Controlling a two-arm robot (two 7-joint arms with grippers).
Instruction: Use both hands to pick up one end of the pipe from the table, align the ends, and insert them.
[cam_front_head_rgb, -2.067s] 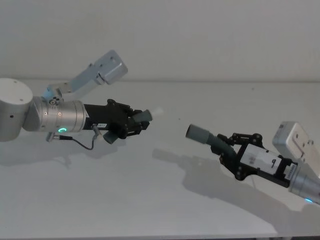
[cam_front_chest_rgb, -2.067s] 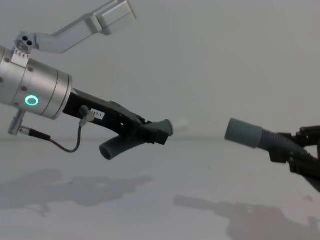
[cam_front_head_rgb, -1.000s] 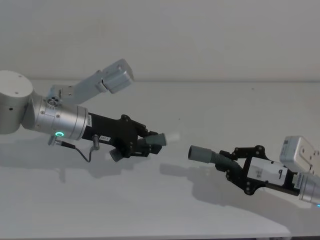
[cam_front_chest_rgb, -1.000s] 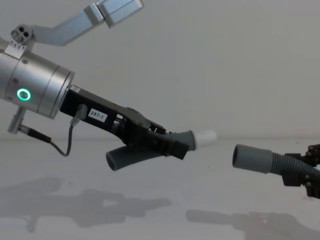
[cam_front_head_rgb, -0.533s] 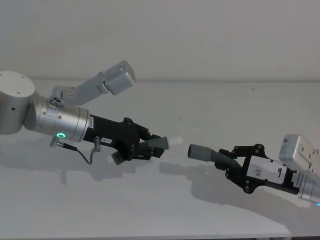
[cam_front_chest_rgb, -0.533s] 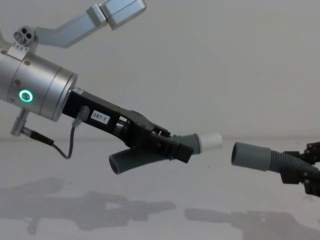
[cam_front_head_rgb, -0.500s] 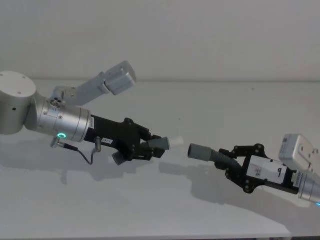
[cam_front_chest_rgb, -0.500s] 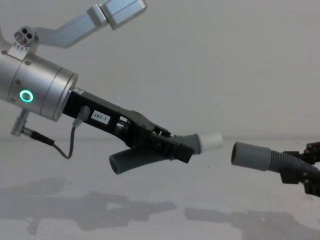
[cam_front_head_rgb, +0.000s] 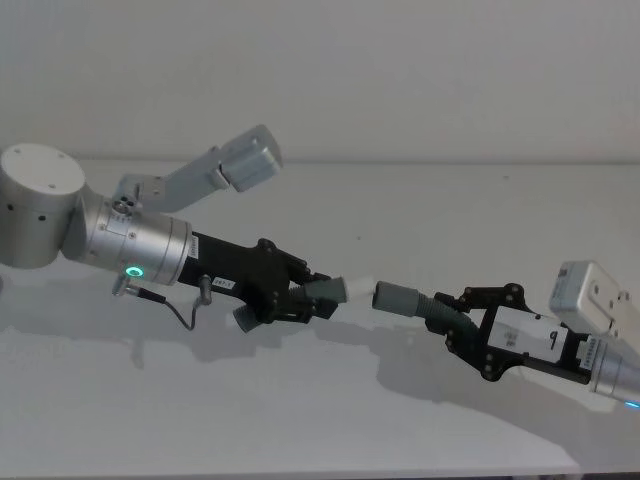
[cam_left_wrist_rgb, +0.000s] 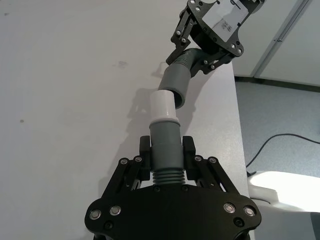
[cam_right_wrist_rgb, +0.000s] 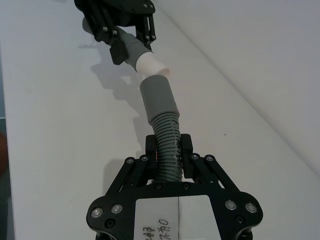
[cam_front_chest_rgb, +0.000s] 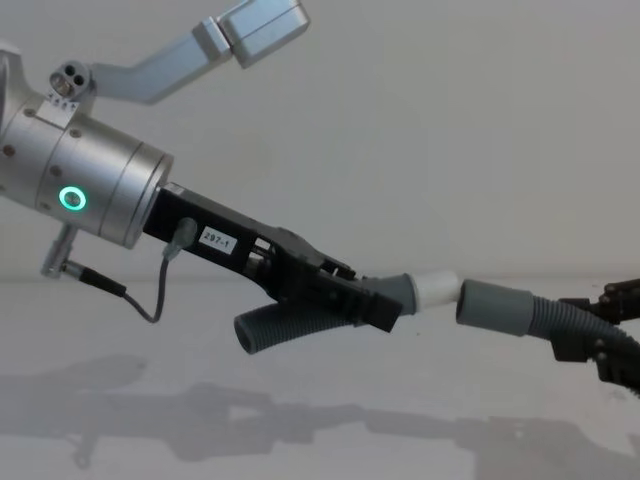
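Both grippers have closed the gap since half a second ago, so the whitish tip (cam_front_chest_rgb: 437, 289) is now meeting the mouth of the wide cuff (cam_front_chest_rgb: 494, 305); whether it is inside yet cannot be told. The left gripper's (cam_left_wrist_rgb: 166, 161) fingers (cam_left_wrist_rgb: 188, 151) are clamping the short pipe piece (cam_left_wrist_rgb: 165, 148) on its smooth grey cuff just above the ribs, with the white tip sticking out ahead. The right gripper's (cam_right_wrist_rgb: 169, 156) fingers (cam_right_wrist_rgb: 186, 148) are pinching the longer pipe piece (cam_right_wrist_rgb: 167, 142) on its ribbed part, with the cuff projecting forward. Both pieces are hanging in the air above the white counter (cam_front_head_rgb: 400, 420), well clear of it, near the middle.
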